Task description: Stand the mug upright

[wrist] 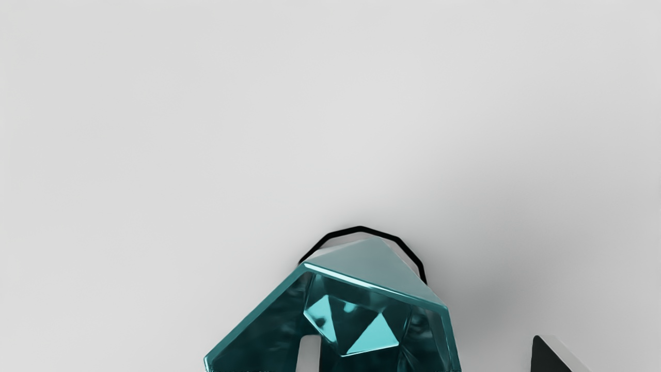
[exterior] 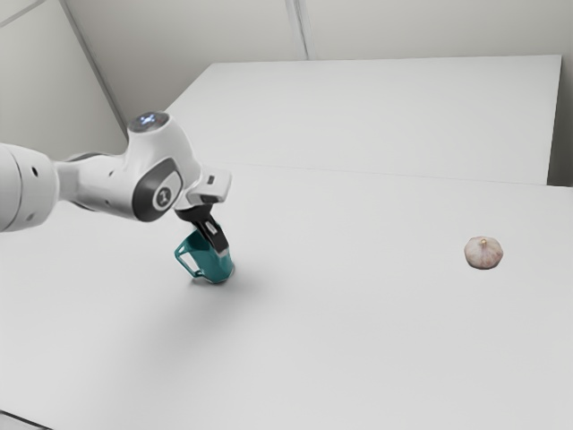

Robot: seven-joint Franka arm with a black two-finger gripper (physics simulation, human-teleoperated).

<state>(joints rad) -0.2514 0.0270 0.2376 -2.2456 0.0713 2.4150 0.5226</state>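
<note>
Wrist view: claw (wrist: 424, 355) open, one finger (wrist: 310, 355) inside mug (wrist: 379, 266), other outside. Mug on desk (wrist: 155, 155), mouth up, lean hard to tell. Sideways claw slide could bump mug over.

A glossy teal mug (exterior: 211, 267) tilts on the table (exterior: 376, 331)

The arm (exterior: 103, 185) reaches in from the exterior view's left, bent at the wrist (exterior: 163, 166), with the gripper (exterior: 220, 248) tilted downward. Its two fingers (wrist: 548, 357) stand well apart in the wrist view.
</note>
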